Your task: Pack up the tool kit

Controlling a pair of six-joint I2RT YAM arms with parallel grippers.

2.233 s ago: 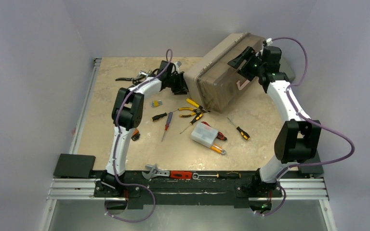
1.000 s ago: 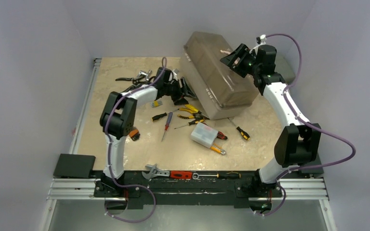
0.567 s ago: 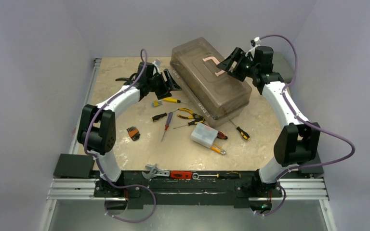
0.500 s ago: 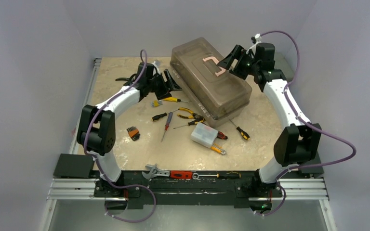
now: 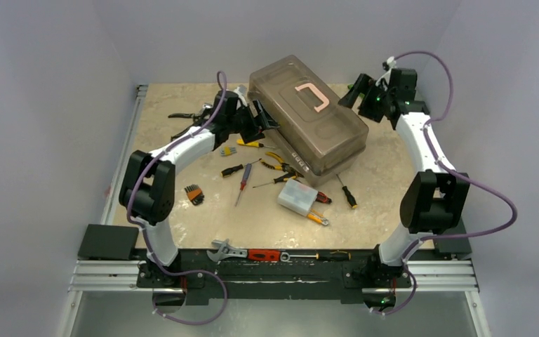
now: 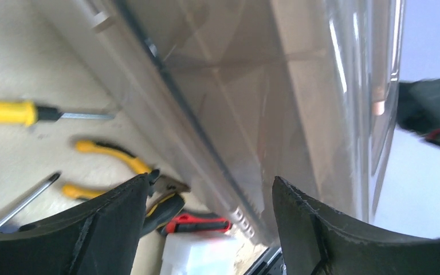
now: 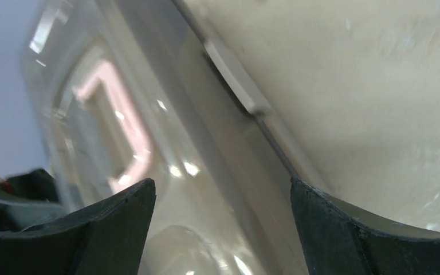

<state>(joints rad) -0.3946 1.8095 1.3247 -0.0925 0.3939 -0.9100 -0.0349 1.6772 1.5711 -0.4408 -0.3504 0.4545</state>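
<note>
The beige toolbox (image 5: 307, 119) stands upright on the table with its smoky lid shut. Its pink handle (image 5: 314, 96) lies flat on top. My left gripper (image 5: 264, 119) is open at the box's left end, and the box wall (image 6: 252, 86) fills the left wrist view beyond the open left gripper (image 6: 211, 180). My right gripper (image 5: 358, 92) is open, just off the box's right end, holding nothing. In the right wrist view the lid (image 7: 206, 143) and handle (image 7: 120, 120) lie ahead of the open right gripper (image 7: 222, 183). Loose pliers (image 5: 278, 163) and screwdrivers (image 5: 242, 184) lie in front of the box.
A yellow screwdriver (image 5: 250, 145), a small clear case (image 5: 296, 196), a hex-key set (image 5: 194, 193) and another screwdriver (image 5: 348, 194) lie on the table. More pliers (image 5: 189, 114) sit at the back left. A wrench (image 5: 227, 250) and a screwdriver rest on the front rail.
The toolbox went from tipped on its side to upright with the lid on top. My right gripper let go of the handle and drew back right. Both grippers opened wider.
</note>
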